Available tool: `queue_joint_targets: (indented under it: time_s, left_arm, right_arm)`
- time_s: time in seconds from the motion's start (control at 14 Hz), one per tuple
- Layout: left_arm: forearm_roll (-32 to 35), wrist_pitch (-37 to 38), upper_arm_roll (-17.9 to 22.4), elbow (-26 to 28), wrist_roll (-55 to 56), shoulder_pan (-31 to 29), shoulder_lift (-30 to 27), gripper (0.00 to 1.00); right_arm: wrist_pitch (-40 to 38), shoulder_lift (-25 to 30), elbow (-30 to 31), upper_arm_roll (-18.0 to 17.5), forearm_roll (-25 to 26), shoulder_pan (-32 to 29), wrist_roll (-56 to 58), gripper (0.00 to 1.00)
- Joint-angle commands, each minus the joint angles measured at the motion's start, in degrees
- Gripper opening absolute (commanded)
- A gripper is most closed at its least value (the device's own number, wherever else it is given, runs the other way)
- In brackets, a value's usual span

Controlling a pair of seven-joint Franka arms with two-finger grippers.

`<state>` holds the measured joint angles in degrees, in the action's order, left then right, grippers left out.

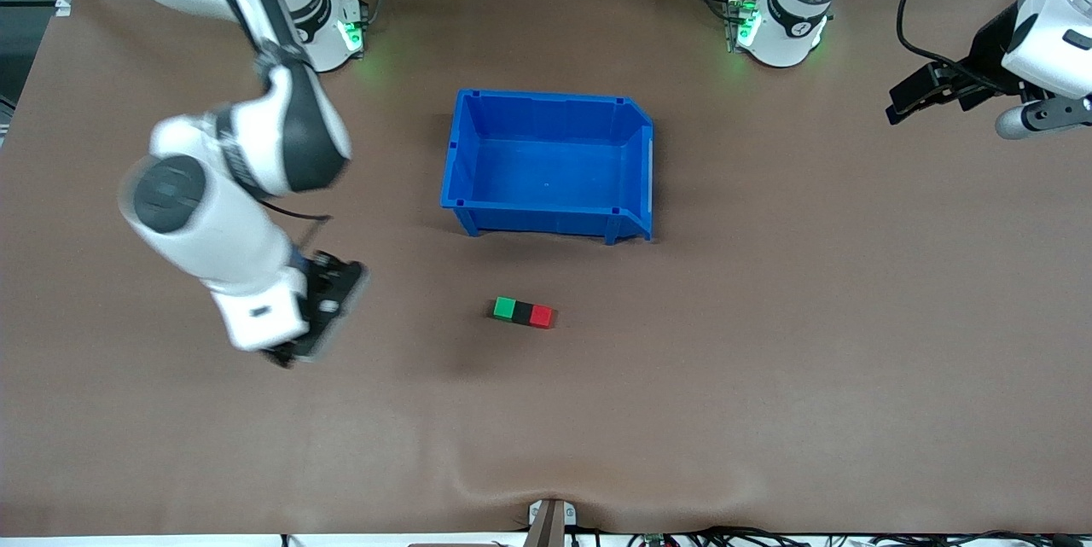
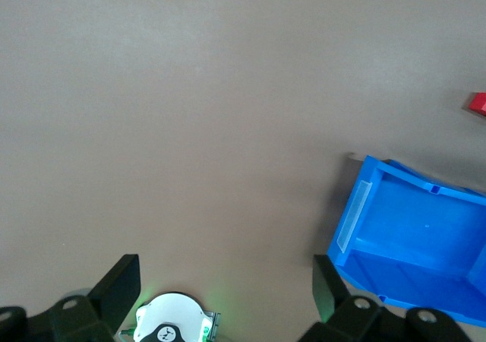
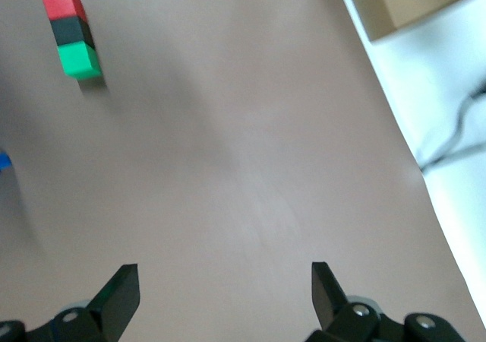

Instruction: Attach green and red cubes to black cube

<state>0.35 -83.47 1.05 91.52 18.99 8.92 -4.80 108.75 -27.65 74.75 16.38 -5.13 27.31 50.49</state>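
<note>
The green cube (image 1: 505, 308), black cube (image 1: 522, 313) and red cube (image 1: 541, 317) lie joined in one row on the table, black in the middle, nearer to the front camera than the blue bin (image 1: 546, 163). The right wrist view shows the row as red (image 3: 63, 2), black (image 3: 72, 30) and green (image 3: 78, 59). My right gripper (image 1: 320, 314) hangs open and empty over bare table toward the right arm's end, apart from the row; its jaws are wide apart in its wrist view (image 3: 224, 296). My left gripper (image 1: 893, 106) is open and empty, up at the left arm's end (image 2: 226, 289).
The blue bin holds nothing and also shows in the left wrist view (image 2: 410, 228), with the red cube's edge (image 2: 478, 102) past it. The left arm's base (image 2: 171, 323) shows between the left fingers. A table edge (image 3: 410, 152) shows in the right wrist view.
</note>
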Motion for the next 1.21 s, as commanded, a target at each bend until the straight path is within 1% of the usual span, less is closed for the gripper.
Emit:
queue_joint_targets:
  time_s: [0.0, 0.07, 0.14, 0.21, 0.36, 0.43, 0.5, 0.64, 0.71, 0.79, 0.93, 1.0, 1.07, 1.14]
  left_arm:
    - [0.97, -0.56, -0.08, 0.58, -0.89, -0.93, -0.65, 1.00]
    - [0.97, -0.47, -0.08, 0.76, -0.89, -1.27, -0.73, 1.00]
    - [0.97, -0.12, -0.25, 0.85, -0.80, -1.97, -0.73, 1.00]
    - [1.06, 0.32, -0.34, 0.94, -0.80, -2.07, -0.82, 1.00]
    - [1.06, 1.02, -0.26, 1.02, -0.80, -2.07, -0.91, 1.00]
    - [1.06, 1.29, -0.26, 0.94, -0.80, -2.16, -1.00, 1.00]
    - [0.97, 1.55, -0.26, 1.02, -0.80, -2.16, -1.09, 1.00]
    - [1.06, 1.73, -0.25, 0.94, -0.80, -2.77, -1.26, 1.00]
    - [1.06, 1.73, -0.17, 0.94, -0.80, -2.86, -1.35, 1.00]
    - [1.06, 1.82, -0.17, 0.94, -0.80, -2.86, -1.44, 1.00]
    - [1.76, 2.25, -0.52, 1.11, -0.80, -2.77, -1.53, 1.00]
    - [3.33, 2.34, -1.30, 1.11, -0.80, -2.69, -1.61, 1.00]
    - [4.04, 2.35, -2.27, 1.20, -0.89, -2.77, -1.70, 1.00]
    - [4.05, 2.35, -2.63, 1.63, -0.89, -2.69, -2.31, 1.00]
  right_arm:
    - [-4.93, 7.24, 3.57, 5.13, 0.48, -0.24, -1.27, 1.00]
    - [-6.43, 9.00, 4.00, 6.63, 0.21, -1.02, -1.62, 1.00]
    - [-7.57, 10.67, 4.53, 6.99, -0.05, -3.29, -1.62, 1.00]
    - [-8.28, 12.86, 6.36, 5.95, -0.14, -6.54, -1.62, 1.00]
    - [-8.46, 18.13, 11.27, 1.66, -0.14, -13.30, -1.62, 1.00]
    - [-8.46, 20.33, 13.56, 0.24, -0.14, -15.51, -2.84, 1.00]
    - [-8.90, 22.01, 14.89, -0.03, -0.14, -16.14, -6.33, 1.00]
    - [-12.66, 23.78, 15.52, -0.21, -0.14, -16.24, -14.76, 1.00]
    - [-13.55, 24.48, 15.61, -1.08, -0.05, -16.41, -18.46, 1.00]
    - [-14.08, 25.09, 15.78, -2.74, -0.05, -17.72, -22.24, 1.00]
    - [-15.14, 26.50, 15.78, -7.57, 0.38, -21.06, -29.89, 1.00]
    - [-15.75, 26.86, 15.61, -8.55, 0.82, -21.68, -31.05, 1.00]
    - [-15.93, 26.86, 15.17, -8.82, 1.96, -21.77, -30.98, 1.00]
    - [-15.93, 26.86, 14.56, -9.43, 5.97, -21.95, -30.54, 1.00]
